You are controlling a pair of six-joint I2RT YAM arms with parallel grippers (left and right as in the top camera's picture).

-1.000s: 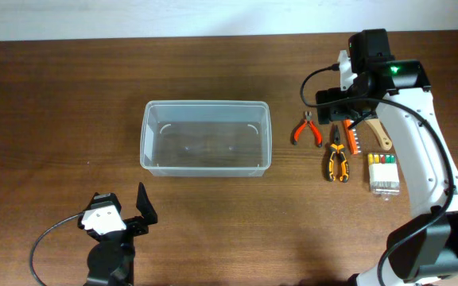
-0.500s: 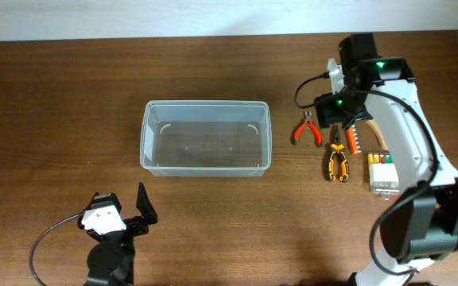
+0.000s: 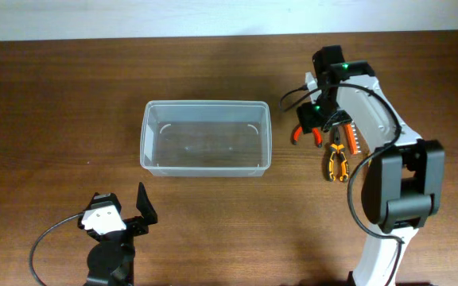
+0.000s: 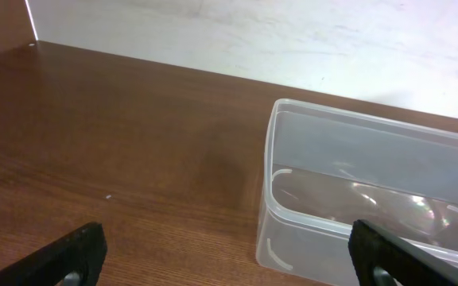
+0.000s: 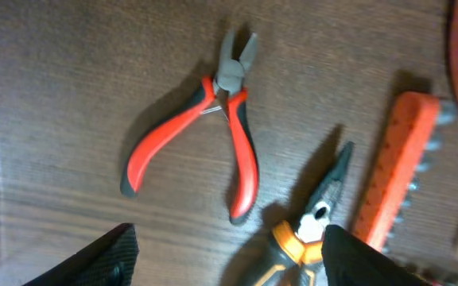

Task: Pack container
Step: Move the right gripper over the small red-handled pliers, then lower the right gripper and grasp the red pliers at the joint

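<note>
The container [image 3: 144, 137], a large clear plastic bin, stands empty at the table's middle; it also shows in the left wrist view [image 4: 372, 121]. My right gripper [image 3: 316, 119] is open and hovers over red-handled cutting pliers [image 3: 298, 135], to the right of the bin. In the right wrist view the red pliers [image 5: 241, 151] lie just ahead of the open fingers [image 5: 229, 262], untouched. My left gripper [image 3: 124, 205] is open and empty near the front left edge, with the bin's near-left corner ahead of its fingers [image 4: 229, 266].
Orange-and-black long-nose pliers [image 3: 337, 163] and an orange bit holder [image 3: 352, 140] lie to the right of the red pliers; both show in the right wrist view, pliers [image 5: 312, 226] and holder [image 5: 396, 167]. My right arm covers the table further right.
My right gripper has moved left and down, from above the orange bit holder to over the red pliers. The left arm and the bin have not moved.
</note>
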